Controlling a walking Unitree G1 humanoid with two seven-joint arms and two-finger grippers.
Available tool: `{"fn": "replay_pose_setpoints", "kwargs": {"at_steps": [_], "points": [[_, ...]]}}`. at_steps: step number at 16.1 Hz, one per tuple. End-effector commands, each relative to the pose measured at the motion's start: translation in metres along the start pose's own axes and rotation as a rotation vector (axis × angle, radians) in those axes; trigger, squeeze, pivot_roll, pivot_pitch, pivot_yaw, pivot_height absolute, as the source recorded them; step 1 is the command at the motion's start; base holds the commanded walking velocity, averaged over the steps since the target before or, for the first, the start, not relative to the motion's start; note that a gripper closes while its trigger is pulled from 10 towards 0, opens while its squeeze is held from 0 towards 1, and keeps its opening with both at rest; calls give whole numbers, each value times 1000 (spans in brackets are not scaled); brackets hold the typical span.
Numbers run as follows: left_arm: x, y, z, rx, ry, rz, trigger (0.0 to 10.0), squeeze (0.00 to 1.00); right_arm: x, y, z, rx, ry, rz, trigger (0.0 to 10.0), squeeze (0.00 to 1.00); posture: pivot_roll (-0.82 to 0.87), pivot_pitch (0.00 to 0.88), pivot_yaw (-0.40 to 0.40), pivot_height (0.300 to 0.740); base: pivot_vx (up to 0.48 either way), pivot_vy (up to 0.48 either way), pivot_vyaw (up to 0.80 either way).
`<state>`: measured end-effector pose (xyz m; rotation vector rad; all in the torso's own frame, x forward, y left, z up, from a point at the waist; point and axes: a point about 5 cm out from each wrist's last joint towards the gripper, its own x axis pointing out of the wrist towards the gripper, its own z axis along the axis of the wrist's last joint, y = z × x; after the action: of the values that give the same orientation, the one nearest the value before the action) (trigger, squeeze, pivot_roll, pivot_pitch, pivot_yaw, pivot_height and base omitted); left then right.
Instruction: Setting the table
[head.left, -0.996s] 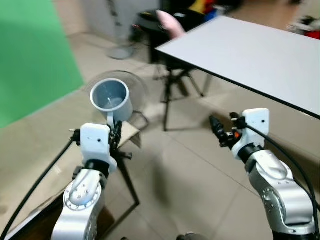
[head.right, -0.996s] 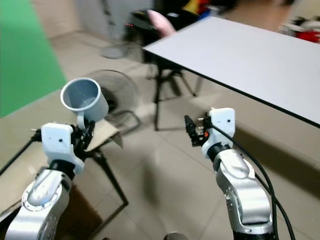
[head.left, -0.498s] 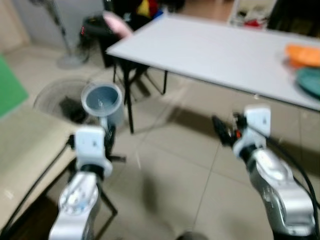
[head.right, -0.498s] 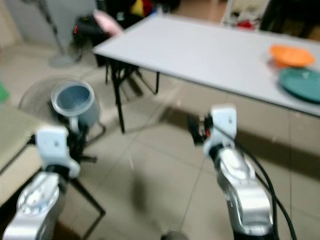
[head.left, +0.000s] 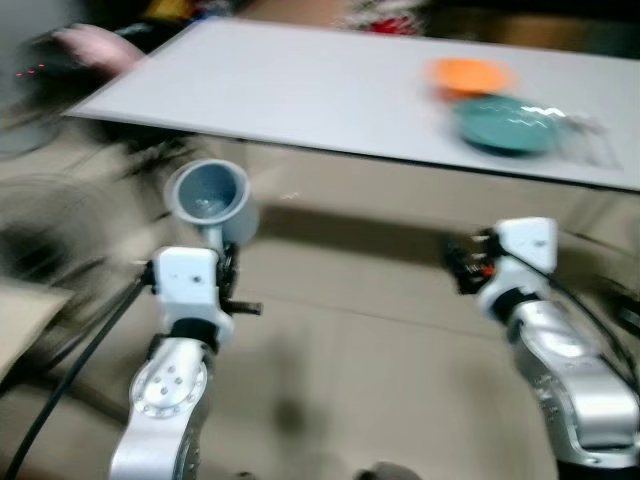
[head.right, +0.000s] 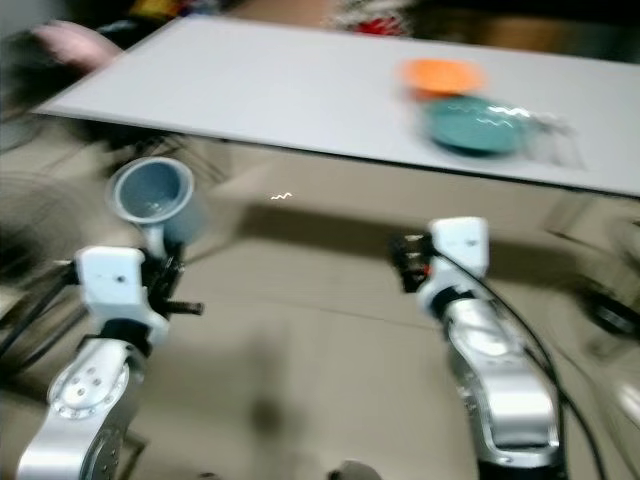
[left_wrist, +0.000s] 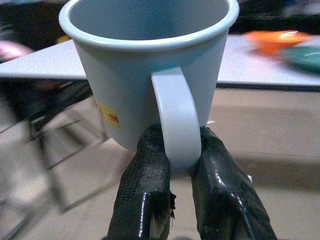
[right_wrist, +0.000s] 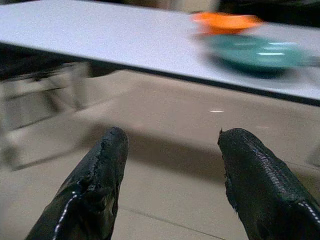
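Note:
My left gripper (left_wrist: 172, 165) is shut on the handle of a grey-blue mug (head.left: 208, 196), held upright in front of the white table (head.left: 300, 85). The mug (left_wrist: 150, 65) carries a small yellow sticker on its side. On the table's right part lie a teal plate (head.left: 500, 125) and an orange bowl (head.left: 470, 73) behind it. My right gripper (right_wrist: 172, 165) is open and empty, held above the floor short of the table edge. The eye views are blurred.
Tiled floor (head.left: 350, 330) lies between me and the table. A pink object (head.left: 95, 45) and dark chair legs (head.left: 150, 160) stand at the table's far left end. A floor fan (head.left: 30, 230) is low on the left.
The camera has swung to the right: the table now spans the view and the plate and bowl sit nearer the middle. Both arms keep their pose, the mug still gripped.

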<state>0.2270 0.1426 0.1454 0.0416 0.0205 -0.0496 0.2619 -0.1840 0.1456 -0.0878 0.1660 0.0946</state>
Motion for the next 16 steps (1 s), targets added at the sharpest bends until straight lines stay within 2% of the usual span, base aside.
{"fn": "replay_pose_setpoints", "kwargs": {"at_steps": [1,4,5,8,11,16], "points": [[-2,7,4,24,-31,15,10000,0,0,6,2,-22,-15,11,10000,0,-111,19,38,740,0,0,0],[-3,5,6,32,-47,-11,10000,0,1,8,3,-10,-19,18,10000,0,-106,18,35,740,200,0,0],[-4,2,7,36,-46,-43,10000,0,3,10,7,28,-34,24,10000,0,-103,14,34,740,341,0,-638],[-14,-6,5,37,-39,-108,10000,0,5,10,10,36,-49,31,10000,0,-99,14,30,740,341,0,-775],[-20,-7,2,46,-26,-111,10000,0,4,12,10,20,-56,47,10000,0,-85,16,18,740,339,0,0],[-18,-1,5,68,-32,-107,10000,0,5,14,10,6,-74,52,10000,0,-84,5,32,740,359,0,0]]}}
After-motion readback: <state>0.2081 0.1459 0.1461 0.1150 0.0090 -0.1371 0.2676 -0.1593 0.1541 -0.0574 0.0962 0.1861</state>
